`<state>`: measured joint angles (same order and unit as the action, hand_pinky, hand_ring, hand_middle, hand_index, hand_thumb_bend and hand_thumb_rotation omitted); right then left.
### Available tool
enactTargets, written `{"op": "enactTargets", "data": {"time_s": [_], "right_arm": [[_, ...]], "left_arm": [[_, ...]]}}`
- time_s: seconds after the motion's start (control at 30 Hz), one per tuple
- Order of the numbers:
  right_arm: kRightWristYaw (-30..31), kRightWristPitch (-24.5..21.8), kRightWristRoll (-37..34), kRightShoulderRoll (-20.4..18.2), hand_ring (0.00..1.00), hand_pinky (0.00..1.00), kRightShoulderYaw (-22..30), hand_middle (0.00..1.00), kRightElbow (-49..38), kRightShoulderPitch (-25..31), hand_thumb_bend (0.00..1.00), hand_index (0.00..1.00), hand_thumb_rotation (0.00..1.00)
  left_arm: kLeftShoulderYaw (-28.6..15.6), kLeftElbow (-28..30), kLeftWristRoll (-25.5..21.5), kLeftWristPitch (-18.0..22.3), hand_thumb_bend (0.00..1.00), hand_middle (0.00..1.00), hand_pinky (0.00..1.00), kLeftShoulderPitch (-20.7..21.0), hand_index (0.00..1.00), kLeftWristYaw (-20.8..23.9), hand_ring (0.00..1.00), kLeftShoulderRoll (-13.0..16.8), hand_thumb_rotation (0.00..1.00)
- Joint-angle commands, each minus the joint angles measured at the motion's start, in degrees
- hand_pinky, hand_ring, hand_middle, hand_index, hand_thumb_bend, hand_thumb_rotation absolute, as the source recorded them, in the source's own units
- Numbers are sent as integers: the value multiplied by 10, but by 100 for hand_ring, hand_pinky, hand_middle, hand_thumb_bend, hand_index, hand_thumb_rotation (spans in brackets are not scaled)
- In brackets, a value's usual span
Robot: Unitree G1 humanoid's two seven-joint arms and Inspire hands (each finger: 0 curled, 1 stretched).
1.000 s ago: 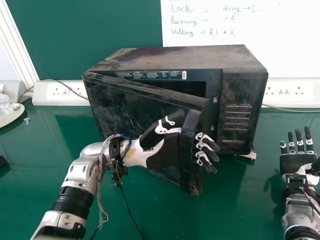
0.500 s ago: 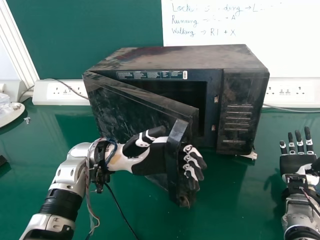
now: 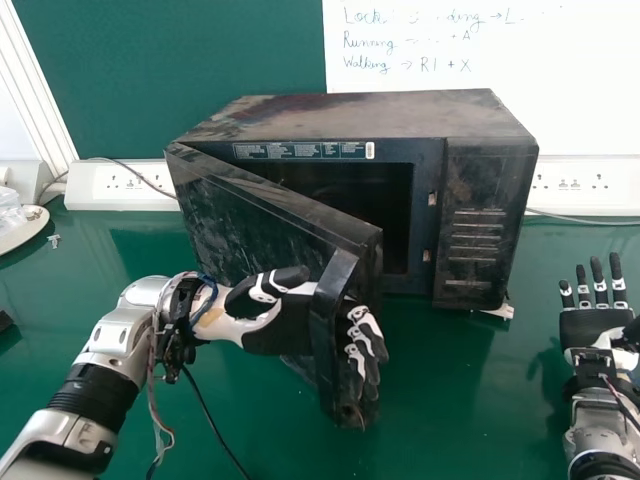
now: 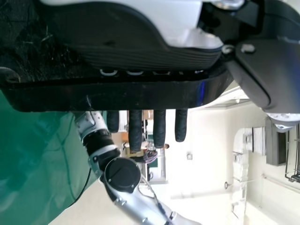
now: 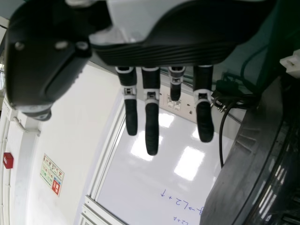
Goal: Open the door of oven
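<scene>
The oven door [image 3: 265,225] has swung farther out, its free edge nearer and more to the left — the left hand [image 3: 275,330] travelling with it, fingers loosely extended through the handle [image 3: 328,320]. Opening is well underway; next calls for more outward, leftward pull. The right hand [image 3: 592,328] lies open at right.

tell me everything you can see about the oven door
The door is a flat, dark panel, glossy in places and scuffed, with smudges and pale scratches. It stands upright, hinged at the oven's left side and swung partly open, its free edge out toward the robot, so the dark cavity shows past it. A black bar handle runs down near that free edge. The left hand reaches through behind the handle, its fingers coming out on the other side.
</scene>
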<state>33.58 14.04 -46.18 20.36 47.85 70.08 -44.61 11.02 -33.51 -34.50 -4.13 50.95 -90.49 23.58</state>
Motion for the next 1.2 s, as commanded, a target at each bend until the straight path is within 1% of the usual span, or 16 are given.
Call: {"op": "enactTargets", "data": {"time_s": [0.0, 0.1, 0.27, 0.43, 0.53, 0.6, 0.67, 0.73, 0.83, 0.87, 0.9, 0.93, 0.97, 1.0, 1.1, 1.17], "right_arm": [[1, 0, 4, -1, 57, 52, -2, 68, -6, -7, 100, 72, 88], [-1, -3, 3, 1, 57, 51, -1, 68, -4, -8, 100, 73, 87], [2, -1, 6, 2, 55, 51, -3, 66, -3, -7, 100, 71, 88], [0, -3, 5, 2, 55, 52, -2, 66, -3, -8, 100, 71, 87], [-3, -3, 5, 2, 56, 52, -2, 67, -2, -8, 100, 71, 87], [-6, -2, 5, 2, 55, 52, -2, 66, -1, -8, 100, 71, 88], [-4, -4, 4, 3, 55, 51, -1, 66, -1, -8, 100, 71, 88], [-3, -4, 4, 4, 55, 52, -1, 67, -1, -8, 100, 71, 89], [-1, -4, 4, 5, 56, 53, -1, 67, -1, -8, 100, 72, 88], [-2, -5, 4, 5, 56, 52, 0, 67, -1, -8, 100, 72, 88], [-1, -6, 3, 5, 56, 52, 0, 67, -1, -8, 100, 73, 88], [-2, -5, 3, 5, 56, 52, 0, 67, -1, -8, 100, 73, 89], [-2, -4, 4, 5, 56, 52, 0, 67, -1, -7, 100, 73, 89], [-1, -3, 4, 5, 56, 53, -1, 68, -2, -7, 100, 74, 89], [-1, -2, 4, 5, 57, 54, -1, 69, -2, -7, 100, 73, 90], [-2, -3, 3, 5, 57, 54, 1, 68, -2, -7, 100, 73, 90]], "left_arm": [[29, 6, -33, 34, 83, 51, 29, 20, 72, -20, 40, 4, 87], [37, 6, -49, 75, 81, 49, 30, 17, 70, -20, 39, 15, 91], [52, 4, -89, 68, 84, 46, 26, 13, 70, -20, 35, 26, 93], [78, -11, -135, 67, 89, 47, 27, 15, 69, -20, 37, 31, 87], [104, -13, -174, 40, 81, 48, 28, 17, 70, -20, 38, 48, 70], [99, -23, -189, 72, 77, 49, 29, 8, 67, -20, 39, 48, 52], [95, -34, -200, 100, 77, 50, 30, 2, 65, -20, 42, 52, 46], [95, -47, -207, 96, 78, 52, 33, 0, 64, -20, 44, 61, 37], [92, -54, -226, 83, 82, 53, 33, -5, 65, -20, 46, 72, 42], [81, -55, -240, 80, 83, 51, 32, -15, 65, -20, 43, 67, 49], [59, -57, -250, 91, 83, 48, 28, -29, 64, -20, 39, 55, 68], [44, -57, -256, 100, 83, 46, 25, -40, 63, -20, 37, 50, 77], [68, -49, -255, 82, 83, 45, 24, -38, 62, -20, 35, 66, 83], [85, -44, -254, 61, 83, 46, 23, -34, 63, -20, 36, 79, 76], [104, -41, -254, 40, 90, 46, 27, -26, 61, -20, 39, 100, 83], [102, -33, -261, 35, 89, 43, 23, -33, 58, -20, 34, 107, 82]]}}
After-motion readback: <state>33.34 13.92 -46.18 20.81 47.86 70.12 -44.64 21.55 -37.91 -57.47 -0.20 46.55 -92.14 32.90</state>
